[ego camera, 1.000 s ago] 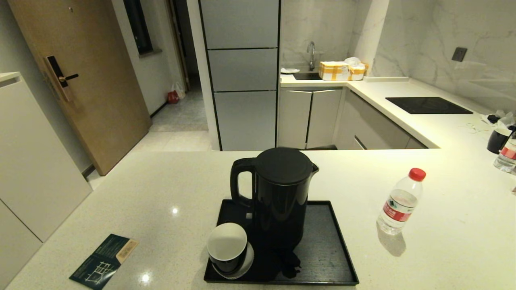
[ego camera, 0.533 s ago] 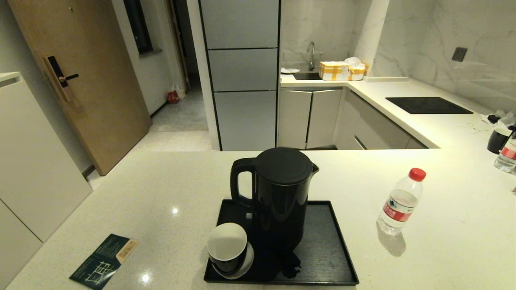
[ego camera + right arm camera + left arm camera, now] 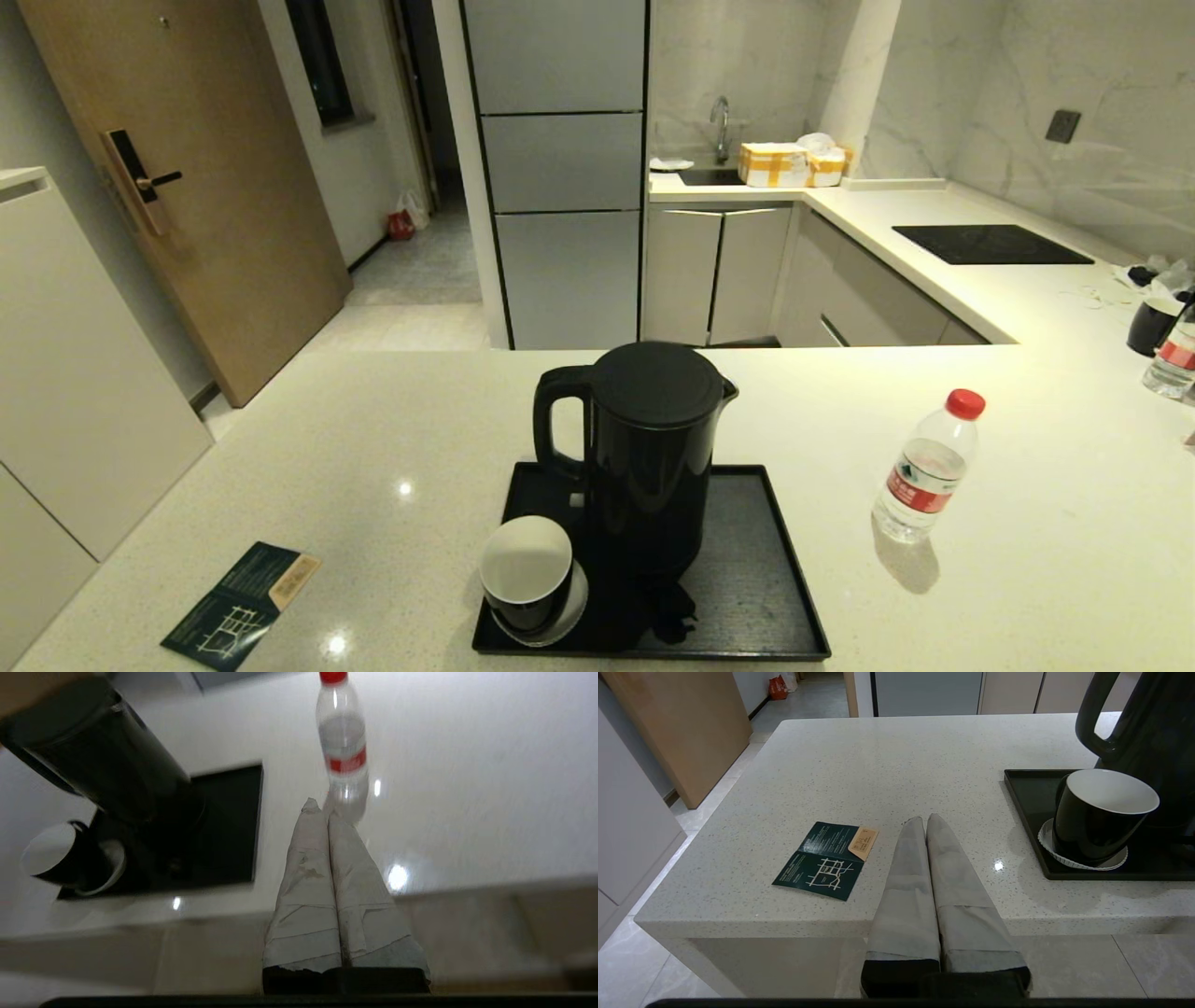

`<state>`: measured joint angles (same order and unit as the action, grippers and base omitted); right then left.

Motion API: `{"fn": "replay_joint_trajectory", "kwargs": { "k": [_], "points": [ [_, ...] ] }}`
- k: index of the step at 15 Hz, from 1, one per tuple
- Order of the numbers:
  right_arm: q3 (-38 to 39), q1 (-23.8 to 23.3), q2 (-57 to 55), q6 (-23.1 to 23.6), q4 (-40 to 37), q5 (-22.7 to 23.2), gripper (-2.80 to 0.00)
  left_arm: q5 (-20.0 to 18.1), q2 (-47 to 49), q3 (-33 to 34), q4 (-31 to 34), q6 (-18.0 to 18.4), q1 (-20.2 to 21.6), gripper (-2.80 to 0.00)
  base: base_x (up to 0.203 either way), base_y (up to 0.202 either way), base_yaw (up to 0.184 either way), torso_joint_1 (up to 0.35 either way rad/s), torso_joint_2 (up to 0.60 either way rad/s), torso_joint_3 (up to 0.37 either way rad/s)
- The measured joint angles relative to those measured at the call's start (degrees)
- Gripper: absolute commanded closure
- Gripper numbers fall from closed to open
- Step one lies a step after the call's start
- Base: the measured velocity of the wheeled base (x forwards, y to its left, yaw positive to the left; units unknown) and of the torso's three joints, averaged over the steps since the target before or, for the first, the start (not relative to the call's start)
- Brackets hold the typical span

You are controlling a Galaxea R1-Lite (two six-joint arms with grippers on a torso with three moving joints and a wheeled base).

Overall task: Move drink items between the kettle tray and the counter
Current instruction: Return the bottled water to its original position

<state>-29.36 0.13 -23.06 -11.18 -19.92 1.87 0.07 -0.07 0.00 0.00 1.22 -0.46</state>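
The right gripper (image 3: 327, 805) is pressed tight shut with nothing in it; it hangs off the near edge of the counter (image 3: 467, 765), pointing at the water bottle (image 3: 343, 751); the bottle stands upright just past its tips, alone on the counter; from above, the bottle (image 3: 924, 471) is at 3 o'clock from the kettle tray (image 3: 756, 579), a little apart from it. The left gripper (image 3: 926, 821) is shut too and holds nothing; its tips sit over the near edge of the counter (image 3: 901, 756); a dark green leaflet (image 3: 824, 861) lies flat at 9 o'clock from the tips; the cup (image 3: 1099, 812) is at 3 o'clock, on a white saucer (image 3: 1083, 861) in the tray's near left corner. In the head view no arm shows; the black kettle (image 3: 644, 448) stands tall in the middle of the tray with its handle at 9 o'clock; the cup (image 3: 526, 574) is at 7 o'clock from it, right beside it; a black cooktop (image 3: 990, 245) is far off at 1 o'clock; a second bottle (image 3: 1174, 359) and a dark mug (image 3: 1150, 325) sit at the far right edge.
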Motion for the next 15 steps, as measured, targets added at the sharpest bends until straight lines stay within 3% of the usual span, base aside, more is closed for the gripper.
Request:
{"fn": "replay_joint_trajectory", "kwargs": {
  "k": [3,8,9,15],
  "points": [
    [-1.3,0.1,-19.4,-3.1,3.4,0.6,0.00,0.0,0.0,0.0,0.0,0.0,0.0,0.00,0.000,0.000,0.000,0.000,0.00,0.000],
    [8.8,0.1,-54.2,-4.7,32.0,-2.2,0.00,0.0,0.0,0.0,0.0,0.0,0.0,0.00,0.000,0.000,0.000,0.000,0.00,0.000],
    [9.9,0.1,-60.4,-4.9,37.5,-2.6,-2.80,0.0,0.0,0.0,0.0,0.0,0.0,0.00,0.000,0.000,0.000,0.000,0.00,0.000],
    [14.0,1.2,-89.5,-3.8,71.7,-9.0,-2.80,0.0,0.0,0.0,0.0,0.0,0.0,0.00,0.000,0.000,0.000,0.000,0.00,0.000]
  ]
}}
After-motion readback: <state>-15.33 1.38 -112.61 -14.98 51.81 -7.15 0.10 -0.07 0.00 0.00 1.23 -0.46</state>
